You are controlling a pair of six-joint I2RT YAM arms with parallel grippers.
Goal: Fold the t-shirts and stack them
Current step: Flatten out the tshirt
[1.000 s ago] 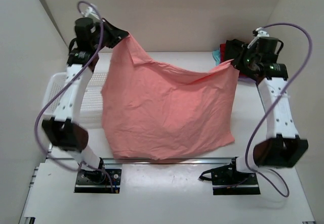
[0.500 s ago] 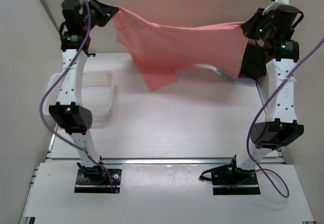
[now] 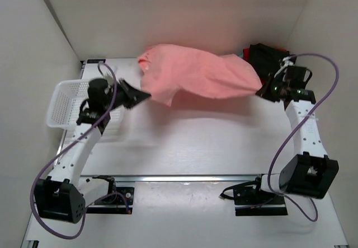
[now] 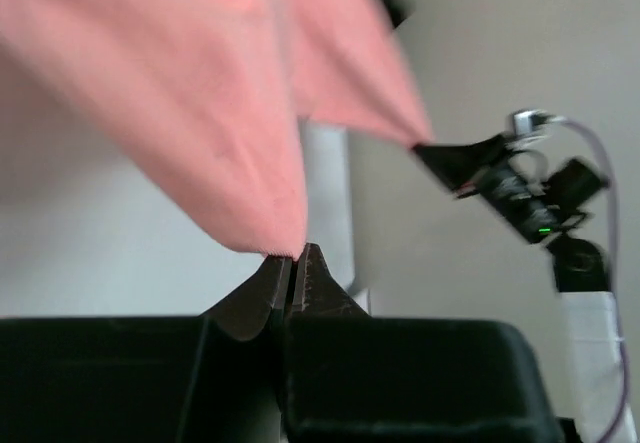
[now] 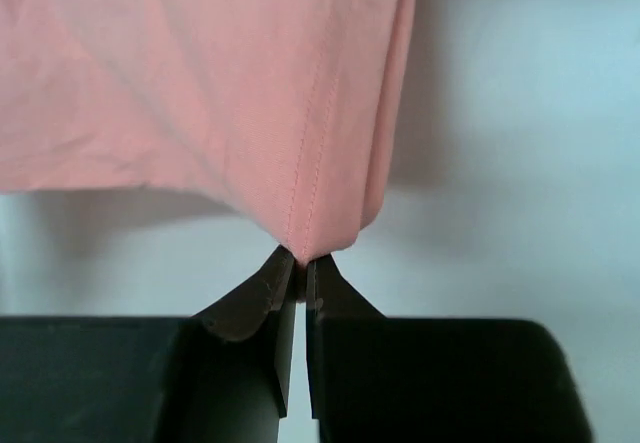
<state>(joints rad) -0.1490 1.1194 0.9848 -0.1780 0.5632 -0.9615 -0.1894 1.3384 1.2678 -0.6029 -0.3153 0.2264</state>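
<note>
1. Left gripper (image 4: 296,259), at 10 o'clock, is pressed together, pinching a corner of the pink shirt (image 3: 196,77).
2. Right gripper (image 5: 301,261), at 2 o'clock, pinches another corner.
3. The shirt hangs stretched between them, at 12 o'clock.
4. Folded shirts (image 3: 267,52) lie at 1 o'clock, and the basket (image 3: 60,99) sits at 9.

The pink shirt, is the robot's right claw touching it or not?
Touching. The right wrist view shows the right gripper shut on a stitched corner of the pink shirt, with the cloth pinched between its fingertips.

My L hand (image 3: 146,95) & R hand (image 3: 260,91) dropped from up high; pink shirt (image 3: 196,80) now billows low over far tabletop (image 3: 196,147).
</note>
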